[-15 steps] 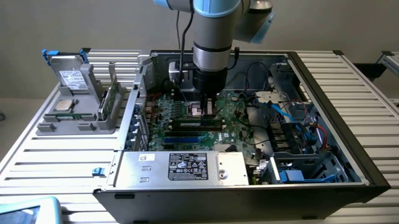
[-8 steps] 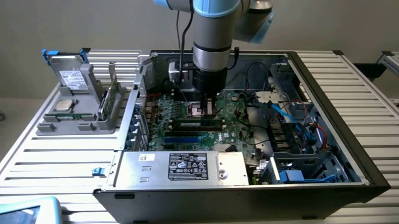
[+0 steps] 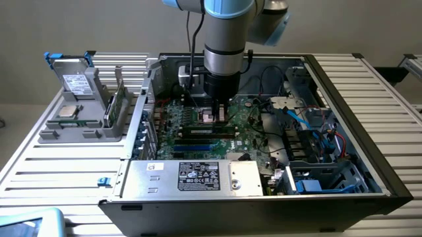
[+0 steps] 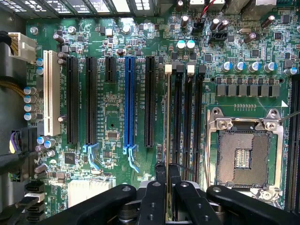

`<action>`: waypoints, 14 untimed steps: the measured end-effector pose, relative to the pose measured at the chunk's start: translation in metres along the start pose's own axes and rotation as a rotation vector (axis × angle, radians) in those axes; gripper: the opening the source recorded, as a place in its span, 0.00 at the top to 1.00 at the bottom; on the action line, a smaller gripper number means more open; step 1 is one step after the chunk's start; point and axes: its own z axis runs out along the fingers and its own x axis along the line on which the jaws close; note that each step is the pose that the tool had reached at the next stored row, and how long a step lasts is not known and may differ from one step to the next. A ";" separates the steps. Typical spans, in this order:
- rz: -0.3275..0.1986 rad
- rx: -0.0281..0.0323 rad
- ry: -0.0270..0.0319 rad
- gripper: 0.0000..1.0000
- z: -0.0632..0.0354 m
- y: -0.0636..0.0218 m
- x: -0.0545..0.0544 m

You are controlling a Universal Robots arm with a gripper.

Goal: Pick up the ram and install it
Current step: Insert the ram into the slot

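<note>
Gripper pinched narrow on the ram, stick edge-on along the outermost memory slot, seating unclear, black memory slots just beside, empty processor socket near, blue expansion slot opposite, green motherboard beneath, open computer case around.

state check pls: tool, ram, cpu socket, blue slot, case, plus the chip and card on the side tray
tool: shut on the ram
ram: gripped, edge-on over the memory slots; seated or not, cannot tell
cpu socket: empty, contacts bare
blue slot: empty
case: side open
chip: lying flat in the tray
card: standing upright in the tray
</note>
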 end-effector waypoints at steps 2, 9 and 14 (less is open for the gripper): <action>0.000 0.0000 0.0000 0.86 0.0000 0.0000 0.000; 0.000 0.0000 -0.0001 0.86 -0.0043 0.0001 0.000; 0.001 0.0003 -0.0002 0.86 -0.0055 0.0001 0.000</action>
